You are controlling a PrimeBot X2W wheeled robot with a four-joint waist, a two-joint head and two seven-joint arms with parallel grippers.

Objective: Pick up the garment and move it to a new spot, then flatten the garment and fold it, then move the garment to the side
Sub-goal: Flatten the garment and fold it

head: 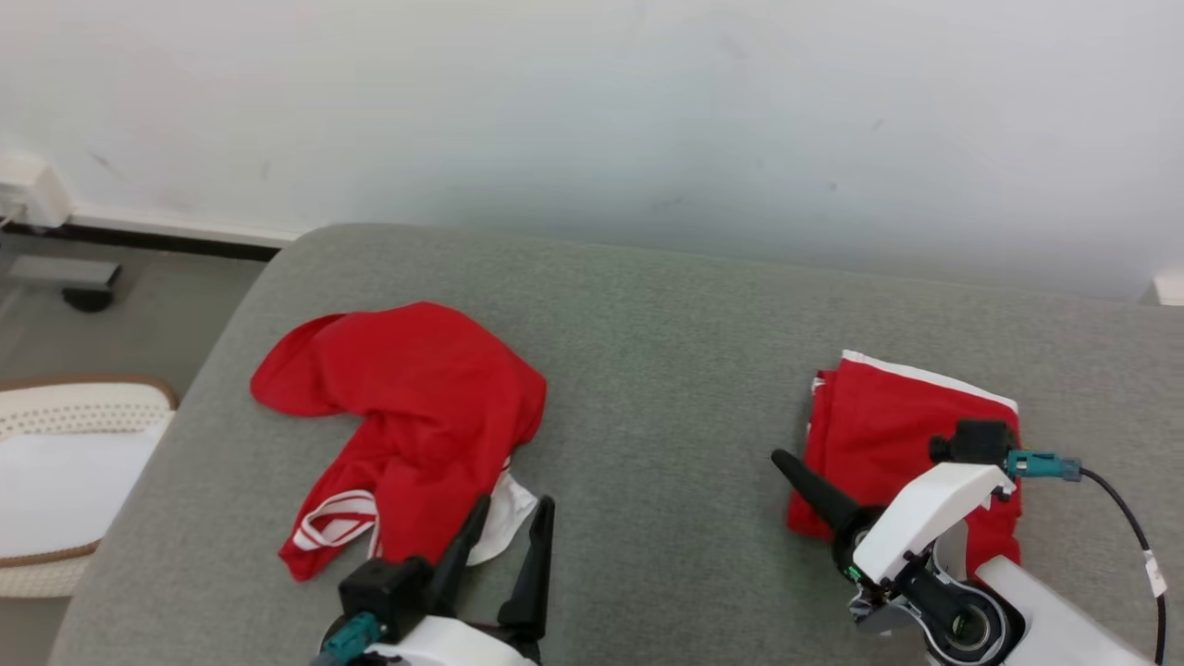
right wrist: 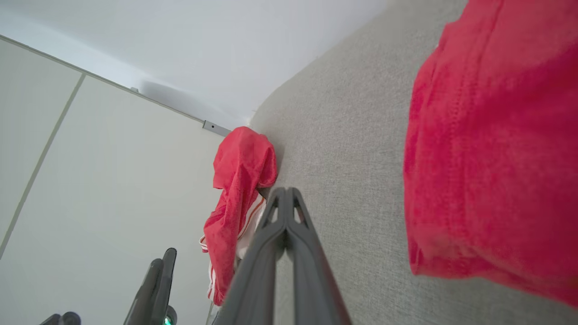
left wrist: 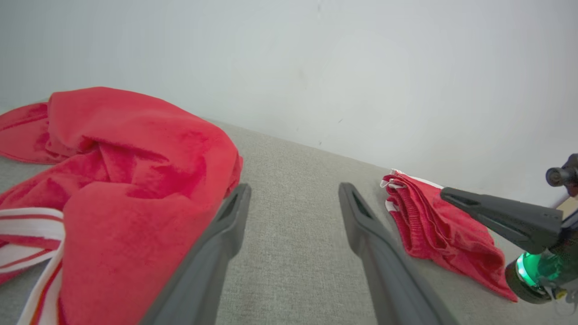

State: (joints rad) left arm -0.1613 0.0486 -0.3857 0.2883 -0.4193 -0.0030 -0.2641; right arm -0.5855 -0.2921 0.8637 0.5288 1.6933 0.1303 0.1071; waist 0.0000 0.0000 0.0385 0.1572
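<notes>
Likely the pick-up step: the left gripper (head: 516,504), jaws wide, sits at the edge of the crumpled garment (head: 407,407). The right gripper (head: 783,460) is closed, empty, beside 1 seemingly folded garment (head: 879,416). Next: nip cloth.

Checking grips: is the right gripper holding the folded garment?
No, the right gripper is shut with nothing between its jaws, beside the folded garment.

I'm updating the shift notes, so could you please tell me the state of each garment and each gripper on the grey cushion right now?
Left red garment: crumpled, not folded, lying on the grey cushion.
Right red garment: folded, lying flat.
Left gripper: open, holding nothing.
Right gripper: shut, holding nothing.
</notes>
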